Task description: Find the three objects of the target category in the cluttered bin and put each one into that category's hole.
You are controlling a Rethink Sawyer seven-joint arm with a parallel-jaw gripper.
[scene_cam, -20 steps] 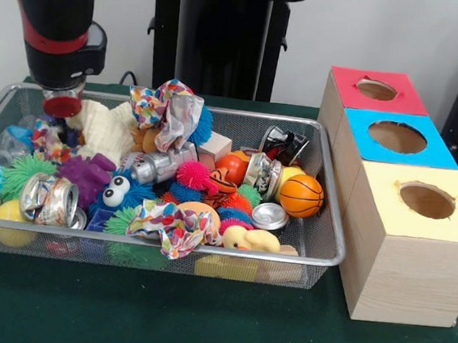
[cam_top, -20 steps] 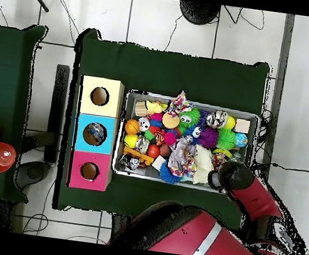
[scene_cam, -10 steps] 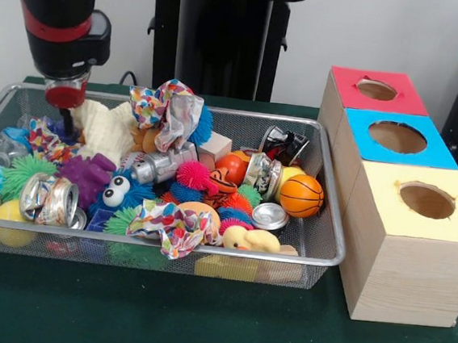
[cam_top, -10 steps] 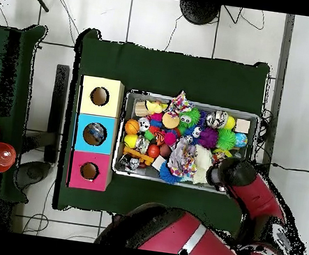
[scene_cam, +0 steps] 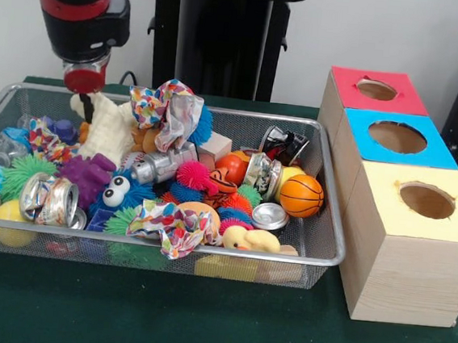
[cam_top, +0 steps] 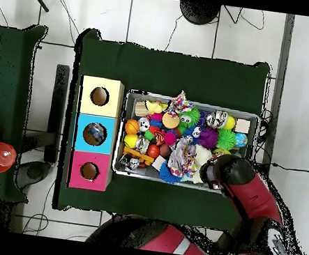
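A green cloth covers the desk, and on it sits a wire mesh bin heaped with toys. Inside it I can see a basketball near the right wall, a yellow rubber duck at the front rim, crushed cans at the front left, a blue googly-eyed plush, a purple spiky toy, patterned cloths and a cream plush toward the back left. Beside the bin stand three wooden boxes in a row, each with a round hole on top: red box, blue box and yellow box; from overhead the blue box's hole shows something inside. The claw hangs over the cream plush at the bin's back left corner; I cannot tell whether it is spread or pinching. Compared with a second ago, the arm has risen and shifted to the right, away from the purple and patterned things it was among.
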